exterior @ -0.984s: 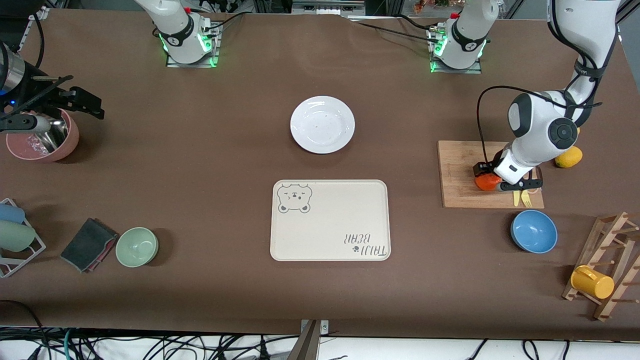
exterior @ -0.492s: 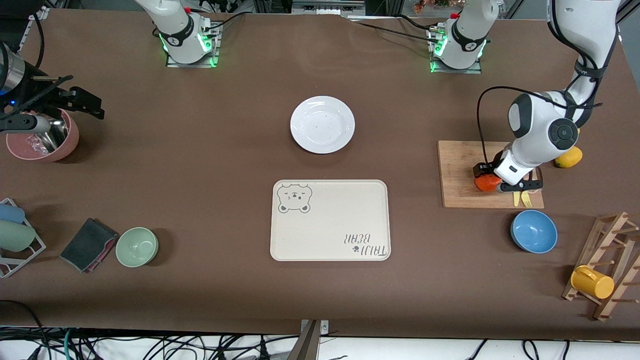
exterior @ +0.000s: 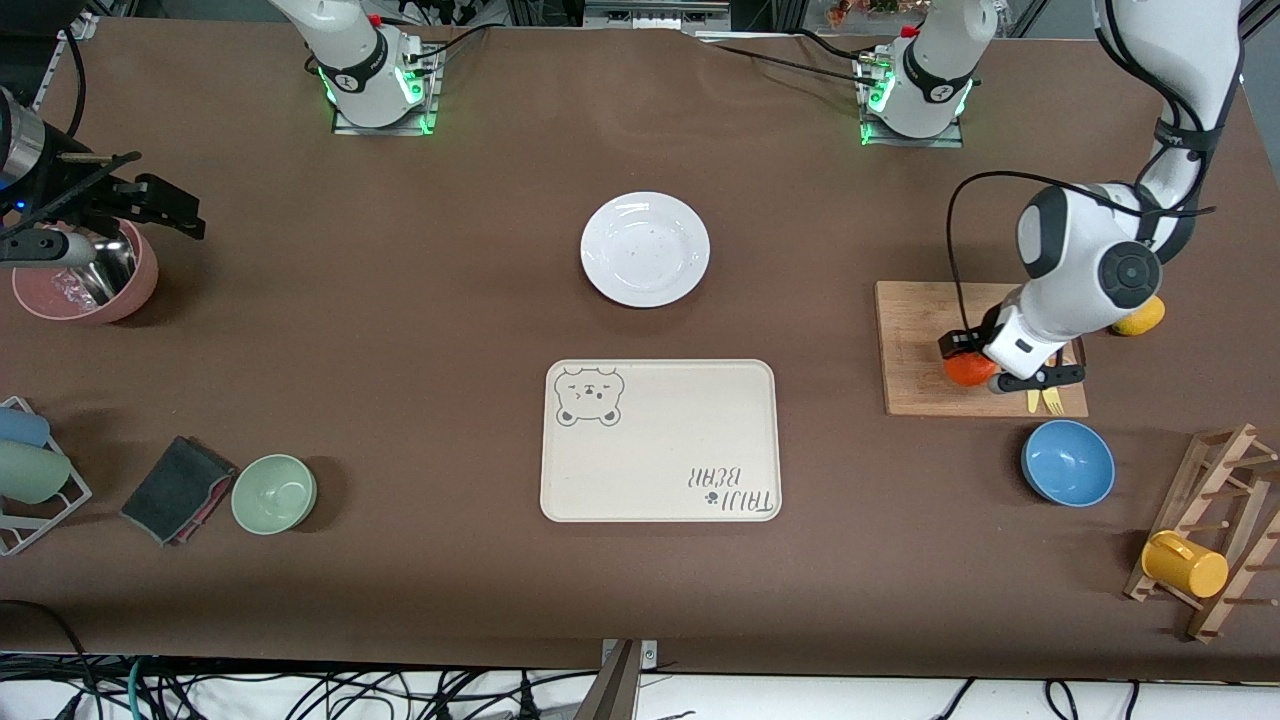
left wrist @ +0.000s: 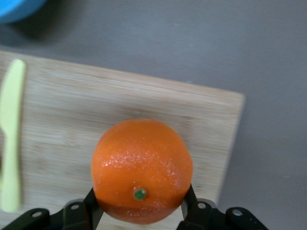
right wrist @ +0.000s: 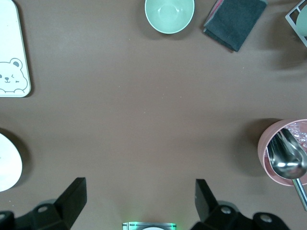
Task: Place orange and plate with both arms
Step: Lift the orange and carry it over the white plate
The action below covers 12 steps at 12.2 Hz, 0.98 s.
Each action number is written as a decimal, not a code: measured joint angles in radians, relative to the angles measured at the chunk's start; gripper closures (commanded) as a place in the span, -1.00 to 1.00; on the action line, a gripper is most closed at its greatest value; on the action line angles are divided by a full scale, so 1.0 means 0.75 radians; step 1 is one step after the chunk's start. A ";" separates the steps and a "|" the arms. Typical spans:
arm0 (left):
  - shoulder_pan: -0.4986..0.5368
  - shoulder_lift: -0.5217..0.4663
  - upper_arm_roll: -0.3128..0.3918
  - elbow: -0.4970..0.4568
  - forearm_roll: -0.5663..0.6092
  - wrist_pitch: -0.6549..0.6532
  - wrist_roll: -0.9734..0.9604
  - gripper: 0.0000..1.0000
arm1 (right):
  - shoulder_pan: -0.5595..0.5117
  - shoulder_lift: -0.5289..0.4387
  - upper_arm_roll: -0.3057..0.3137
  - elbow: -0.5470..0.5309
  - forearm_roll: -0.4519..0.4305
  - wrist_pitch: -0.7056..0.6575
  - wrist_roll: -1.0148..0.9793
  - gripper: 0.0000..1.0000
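Two arms are counted, so two grippers: the left gripper (exterior: 985,372) and the right gripper (exterior: 150,205). One orange (exterior: 968,368) is seen, one plate (exterior: 645,249), one tray (exterior: 660,440), one board (exterior: 920,345). Three bowls are tallied (blue (exterior: 1067,462), green (exterior: 274,493), pink (exterior: 85,285)). One lemon (exterior: 1140,318) is made out, one cloth (exterior: 178,489), one yellow mug (exterior: 1185,565), one wooden rack (exterior: 1225,520), one wire rack (exterior: 45,505).

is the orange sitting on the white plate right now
No, the orange is clamped in the left gripper over the wooden board; the plate holds nothing.
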 measured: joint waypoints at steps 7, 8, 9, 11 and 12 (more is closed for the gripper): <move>-0.024 -0.066 -0.653 -0.007 0.000 -0.016 -0.971 0.36 | 0.000 0.000 -0.002 0.000 0.000 0.000 0.000 -1.00; -0.042 -0.066 -0.733 -0.008 0.000 -0.017 -1.087 0.36 | 0.000 0.000 -0.002 0.000 0.000 -0.001 0.000 -1.00; -0.086 -0.064 -0.787 -0.010 0.000 -0.019 -1.190 0.36 | 0.000 0.000 -0.002 0.000 0.000 -0.002 0.000 -1.00; -0.258 -0.045 -0.818 -0.010 0.000 -0.019 -1.352 0.36 | 0.000 0.000 -0.002 0.000 0.000 -0.002 0.000 -1.00; -0.347 -0.021 -0.819 -0.003 0.000 -0.014 -1.406 0.34 | 0.000 0.000 -0.002 0.000 0.000 -0.002 0.000 -1.00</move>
